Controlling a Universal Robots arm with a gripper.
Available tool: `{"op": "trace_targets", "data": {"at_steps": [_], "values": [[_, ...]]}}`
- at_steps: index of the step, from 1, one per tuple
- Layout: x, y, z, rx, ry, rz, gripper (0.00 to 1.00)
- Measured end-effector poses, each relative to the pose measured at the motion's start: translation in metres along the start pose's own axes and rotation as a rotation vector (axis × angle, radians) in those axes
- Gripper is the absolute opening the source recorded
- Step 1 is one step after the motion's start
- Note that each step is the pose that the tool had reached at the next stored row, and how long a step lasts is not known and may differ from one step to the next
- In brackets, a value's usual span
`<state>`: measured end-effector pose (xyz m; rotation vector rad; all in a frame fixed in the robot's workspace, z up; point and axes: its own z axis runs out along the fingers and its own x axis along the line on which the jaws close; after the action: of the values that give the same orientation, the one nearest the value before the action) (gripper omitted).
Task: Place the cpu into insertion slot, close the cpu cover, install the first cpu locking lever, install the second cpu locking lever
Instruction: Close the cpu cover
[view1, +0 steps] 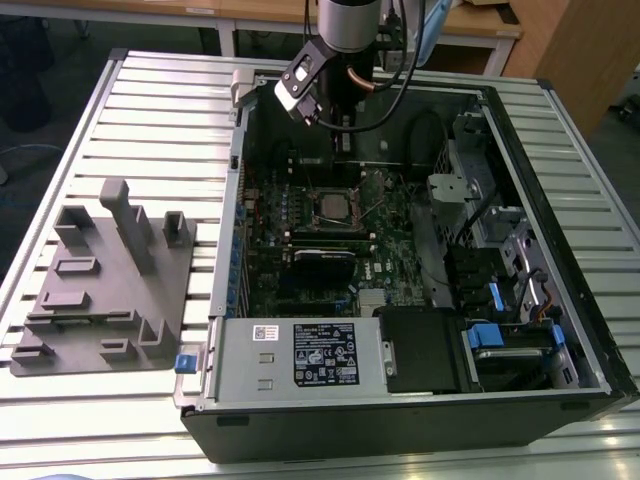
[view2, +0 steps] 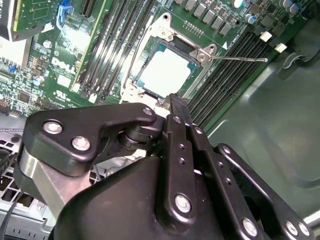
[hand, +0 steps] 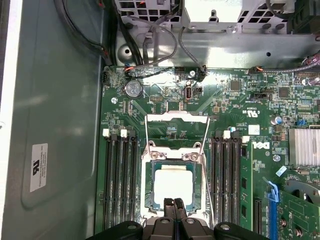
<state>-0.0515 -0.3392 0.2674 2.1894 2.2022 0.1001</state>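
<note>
The cpu (hand: 171, 184) lies flat in the insertion slot (hand: 148, 186) on the green board, its silvery top uncovered; it also shows in the second wrist view as cpu (view2: 166, 72) and in the exterior view as cpu (view1: 333, 205). The cpu cover (hand: 176, 116) stands raised at the socket's far end, a thin silvery frame. A thin wire lever (view2: 240, 58) sticks out sideways from one socket corner. My gripper (hand: 174, 202) is shut with nothing between its fingers. Its tips hover just above the socket's near edge, as gripper (view2: 178, 102) shows.
Long black memory slots (hand: 120, 180) flank the socket on both sides. The open computer case (view1: 240, 190) walls in the board, with cables (hand: 150, 40) and drive bays (view1: 500, 250) around it. A grey fixture block (view1: 110, 280) sits on the slatted table at the exterior view's left.
</note>
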Motion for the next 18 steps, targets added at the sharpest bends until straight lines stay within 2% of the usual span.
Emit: {"op": "trace_targets", "data": {"at_steps": [6,18], "values": [[0.0,0.0016,-0.0002,0.0002,-0.0003,0.0,0.11],[-0.0001,0.0164,0.0009,0.0001,-0.0001,0.0,0.11]]}}
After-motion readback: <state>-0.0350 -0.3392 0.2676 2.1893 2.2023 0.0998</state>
